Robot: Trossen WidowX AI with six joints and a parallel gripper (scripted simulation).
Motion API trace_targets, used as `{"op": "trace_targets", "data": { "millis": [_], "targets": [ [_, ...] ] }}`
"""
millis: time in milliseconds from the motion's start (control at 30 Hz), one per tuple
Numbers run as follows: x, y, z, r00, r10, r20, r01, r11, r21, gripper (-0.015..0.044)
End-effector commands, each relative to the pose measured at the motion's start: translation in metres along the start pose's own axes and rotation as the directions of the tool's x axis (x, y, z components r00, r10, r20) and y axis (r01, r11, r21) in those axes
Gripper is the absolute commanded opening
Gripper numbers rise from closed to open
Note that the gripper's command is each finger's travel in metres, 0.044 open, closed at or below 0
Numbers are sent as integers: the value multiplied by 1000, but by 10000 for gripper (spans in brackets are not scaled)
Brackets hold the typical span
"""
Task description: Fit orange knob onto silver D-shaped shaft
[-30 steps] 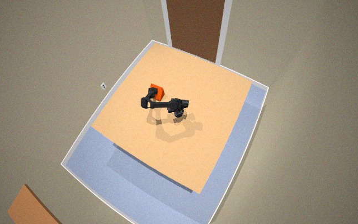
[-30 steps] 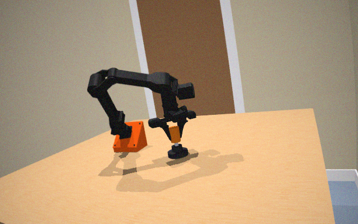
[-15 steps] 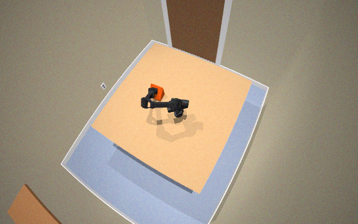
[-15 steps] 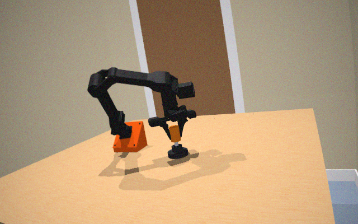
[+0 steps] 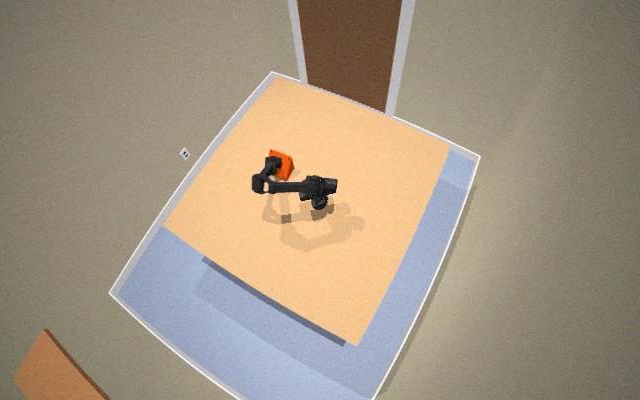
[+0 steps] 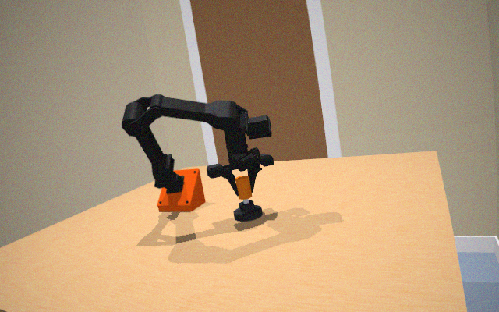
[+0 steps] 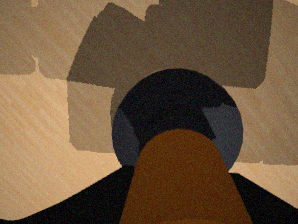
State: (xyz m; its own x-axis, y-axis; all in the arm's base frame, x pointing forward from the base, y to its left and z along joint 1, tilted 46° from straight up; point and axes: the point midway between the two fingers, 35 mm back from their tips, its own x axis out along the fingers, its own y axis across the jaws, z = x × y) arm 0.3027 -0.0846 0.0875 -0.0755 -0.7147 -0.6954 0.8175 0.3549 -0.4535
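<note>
The orange knob (image 6: 243, 187) (image 7: 182, 180) is upright, tilted slightly, between the fingers of my gripper (image 6: 245, 190), which is shut on it. The dark round pedestal (image 6: 248, 213) (image 7: 177, 97) (image 5: 320, 206) stands on the table below the knob. A short piece of the silver shaft (image 6: 245, 201) shows between the knob's lower end and the pedestal's top. The knob's underside and its hole are hidden, and I cannot tell how the flat sides are lined up. In the wrist view the knob hides the shaft.
The arm's orange wedge base (image 6: 194, 193) (image 5: 286, 167) stands on the wooden table (image 5: 345, 280) (image 6: 323, 273), to the left of the pedestal in the exterior view. Shadows of the arm fall around the pedestal.
</note>
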Motion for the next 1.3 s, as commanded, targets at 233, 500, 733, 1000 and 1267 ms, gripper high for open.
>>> {"op": "trace_targets", "data": {
  "millis": [233, 500, 733, 1000, 1267],
  "targets": [
    [1, 0, 2, 1000, -1, 6, 1, 1000, -17, 0],
    [1, 0, 2, 1000, -1, 6, 1, 1000, -17, 0],
    [1, 0, 2, 1000, -1, 6, 1, 1000, -17, 0],
    [1, 0, 2, 1000, -1, 6, 1, 1000, -17, 0],
    [-5, 0, 2, 1000, -1, 6, 1, 1000, -3, 0]
  ]
}}
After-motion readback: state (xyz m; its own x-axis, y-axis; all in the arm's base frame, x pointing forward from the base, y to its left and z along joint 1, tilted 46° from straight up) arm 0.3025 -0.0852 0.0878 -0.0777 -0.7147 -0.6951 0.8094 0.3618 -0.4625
